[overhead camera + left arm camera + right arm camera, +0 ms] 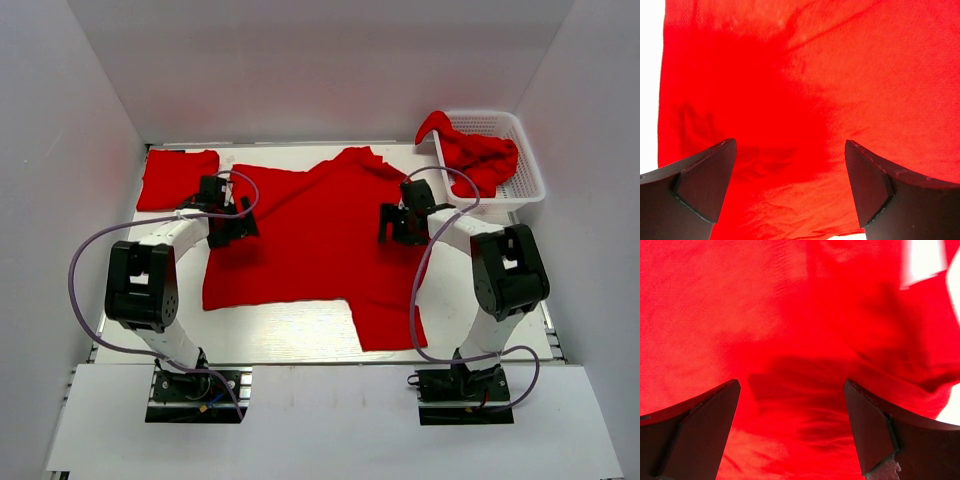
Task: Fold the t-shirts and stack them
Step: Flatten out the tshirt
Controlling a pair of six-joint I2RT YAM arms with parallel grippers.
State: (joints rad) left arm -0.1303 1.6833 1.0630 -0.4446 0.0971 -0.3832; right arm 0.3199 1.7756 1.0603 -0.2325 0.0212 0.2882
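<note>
A bright red t-shirt (310, 240) lies spread across the middle of the table, one lower part reaching toward the front edge. At the back left rests a folded red t-shirt (177, 178). More red t-shirts (480, 158) are heaped in the basket. My left gripper (232, 225) hovers over the spread shirt's left edge, jaws wide open and empty; red cloth (805, 100) fills its wrist view. Over the shirt's right side my right gripper (400, 222) stands open too, with wrinkled cloth (800, 390) below its fingers.
A white plastic mesh basket (530, 170) stands at the back right, one shirt sleeve hanging over its left rim. White walls close in the table on three sides. Purple cables loop from both arms.
</note>
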